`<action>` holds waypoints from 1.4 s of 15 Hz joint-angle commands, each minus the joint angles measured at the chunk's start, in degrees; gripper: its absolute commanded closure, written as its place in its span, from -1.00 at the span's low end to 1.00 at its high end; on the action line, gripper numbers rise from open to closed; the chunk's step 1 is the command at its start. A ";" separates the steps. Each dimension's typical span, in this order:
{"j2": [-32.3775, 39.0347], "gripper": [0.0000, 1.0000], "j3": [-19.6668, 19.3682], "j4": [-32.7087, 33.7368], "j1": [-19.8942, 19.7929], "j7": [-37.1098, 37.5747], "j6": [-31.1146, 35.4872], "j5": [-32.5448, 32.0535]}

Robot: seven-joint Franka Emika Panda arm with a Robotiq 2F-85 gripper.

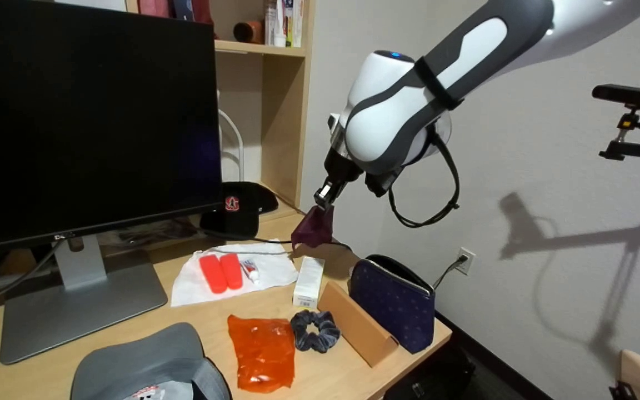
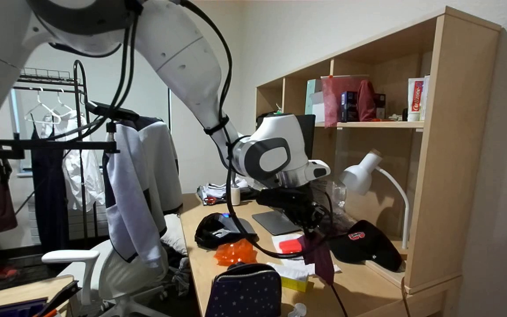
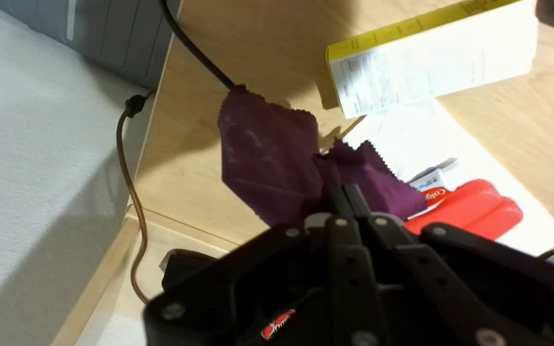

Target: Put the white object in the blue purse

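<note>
The gripper (image 3: 345, 190) pinches a maroon cloth (image 3: 271, 158), its 2 fingers (image 3: 359, 203) nearly together

Blue purse (image 1: 391, 308) is a soft dark navy pouch, pale specks all over it, rounded along the top. It's standing upright near a corner of the tabletop (image 1: 325, 378), top unzipped and gaping enough to show the dark inside.
</note>
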 commanded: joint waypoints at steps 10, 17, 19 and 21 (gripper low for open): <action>-24.57 0.99 -3.30 -30.31 1.67 -0.83 12.79 -3.78; -24.93 0.97 -2.73 -30.54 1.56 -0.06 11.62 -2.49; -24.95 0.99 -2.22 -30.09 1.92 -1.72 10.80 -1.43; -26.28 0.99 -1.76 -31.42 2.14 -2.10 10.45 -1.82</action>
